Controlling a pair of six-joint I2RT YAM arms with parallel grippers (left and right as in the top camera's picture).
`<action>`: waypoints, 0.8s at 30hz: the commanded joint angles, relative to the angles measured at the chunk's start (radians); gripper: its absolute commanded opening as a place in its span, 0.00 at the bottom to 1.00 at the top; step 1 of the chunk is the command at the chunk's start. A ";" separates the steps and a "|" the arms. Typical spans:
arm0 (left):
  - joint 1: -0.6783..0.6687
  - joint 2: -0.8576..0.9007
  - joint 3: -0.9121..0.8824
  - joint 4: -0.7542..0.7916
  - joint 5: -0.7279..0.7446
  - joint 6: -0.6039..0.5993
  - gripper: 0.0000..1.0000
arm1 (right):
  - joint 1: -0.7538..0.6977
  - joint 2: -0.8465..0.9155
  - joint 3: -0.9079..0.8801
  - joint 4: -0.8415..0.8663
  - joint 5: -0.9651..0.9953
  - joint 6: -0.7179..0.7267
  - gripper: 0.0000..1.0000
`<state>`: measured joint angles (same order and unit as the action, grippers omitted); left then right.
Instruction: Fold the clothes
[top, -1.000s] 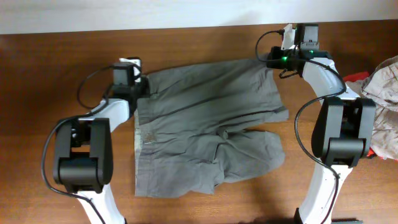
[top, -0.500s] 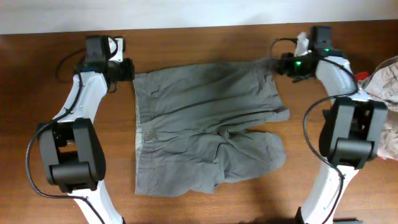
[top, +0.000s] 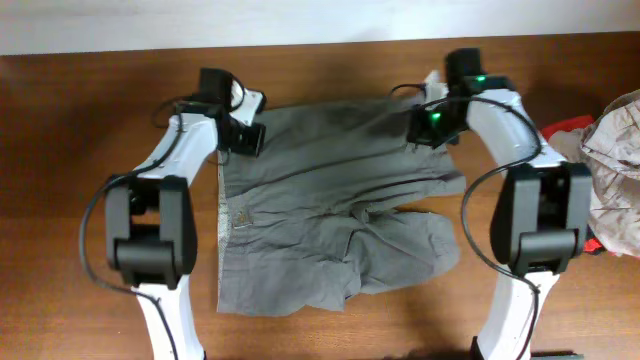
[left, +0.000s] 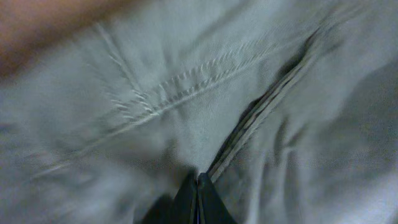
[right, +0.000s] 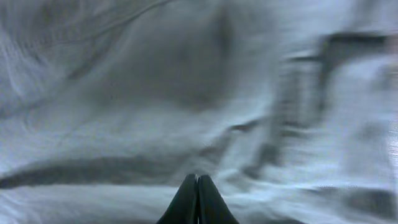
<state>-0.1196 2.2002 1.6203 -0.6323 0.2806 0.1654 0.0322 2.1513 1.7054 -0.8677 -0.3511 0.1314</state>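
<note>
The clothes, a grey-olive pair of shorts (top: 330, 200), lie spread flat on the wooden table (top: 80, 200) with the waistband to the left and the legs to the right. My left gripper (top: 247, 137) is over the far left corner by the waistband. In the left wrist view it (left: 198, 177) is shut, its tips against the fabric beside a pocket seam (left: 186, 93). My right gripper (top: 424, 127) is over the far right corner, on a leg. The right wrist view shows it (right: 198, 178) shut, tips above wrinkled cloth (right: 186, 81). No fabric shows between either pair of fingers.
A heap of other garments (top: 615, 170), pale with a red piece (top: 565, 128), lies at the table's right edge. A white strip (top: 200, 20) runs along the table's far edge. Both arm bases stand near the front edge, either side of the shorts.
Half a second ago both grippers were off the shorts at the far edge. Both have swung inward over the far corners of the shorts. Their jaws opened briefly and are shut again.
</note>
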 joint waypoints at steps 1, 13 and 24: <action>-0.012 0.079 -0.002 0.000 -0.006 0.024 0.03 | 0.043 0.027 -0.031 0.040 0.102 0.015 0.04; -0.013 0.177 -0.002 0.327 -0.182 -0.022 0.03 | 0.079 0.243 -0.047 0.345 0.108 0.206 0.06; 0.011 0.179 0.047 0.560 -0.252 -0.082 0.08 | 0.066 0.268 0.005 0.641 -0.063 0.166 0.20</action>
<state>-0.1295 2.3508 1.6344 -0.0689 0.0704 0.1070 0.0998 2.3692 1.6890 -0.2180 -0.3561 0.3313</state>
